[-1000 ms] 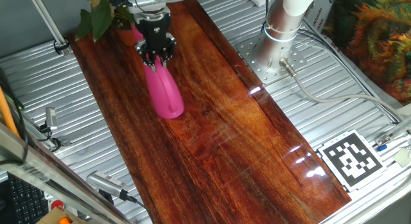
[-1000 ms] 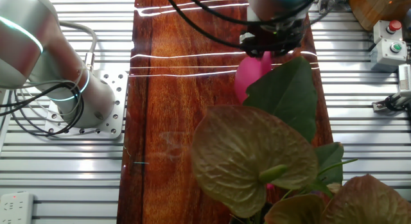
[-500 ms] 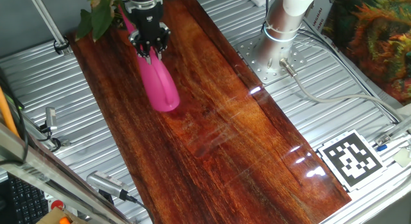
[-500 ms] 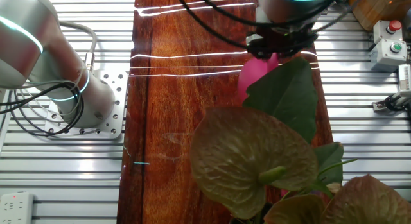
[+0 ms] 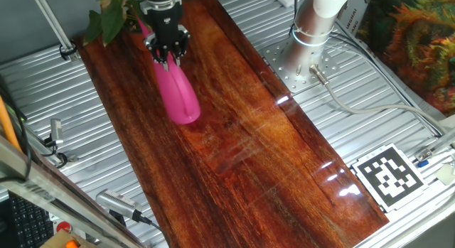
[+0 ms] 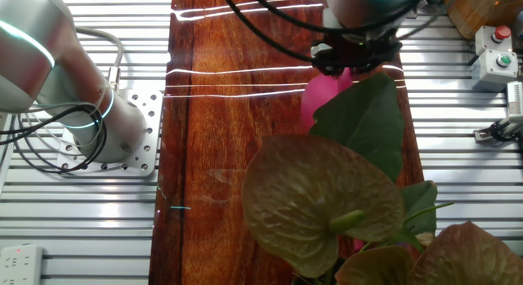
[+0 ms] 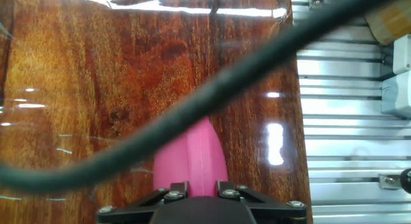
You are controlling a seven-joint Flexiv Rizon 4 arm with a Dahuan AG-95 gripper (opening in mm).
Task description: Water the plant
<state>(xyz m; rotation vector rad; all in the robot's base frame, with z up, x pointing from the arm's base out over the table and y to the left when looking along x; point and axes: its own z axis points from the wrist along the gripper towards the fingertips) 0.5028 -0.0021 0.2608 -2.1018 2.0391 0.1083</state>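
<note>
Plant (image 5: 105,17) at 10 o'clock of claw (image 5: 166,55), near.
Claw clamped on pink watering can (image 5: 178,95); can's long axis runs 11-to-5 over worktop (image 5: 242,134).

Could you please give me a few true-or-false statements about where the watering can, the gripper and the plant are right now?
1. The gripper is closed on the pink watering can. True.
2. The watering can lies flat on the metal slats beside the board. False: it is over the wooden board, held by the gripper.
3. The plant sits near the far end of the board, close to the gripper, in one fixed view. True.
4. The black-and-white marker sits right next to the plant. False: it is at the opposite end of the table.
5. In the other fixed view a broad green leaf partly hides the can. True.
</note>
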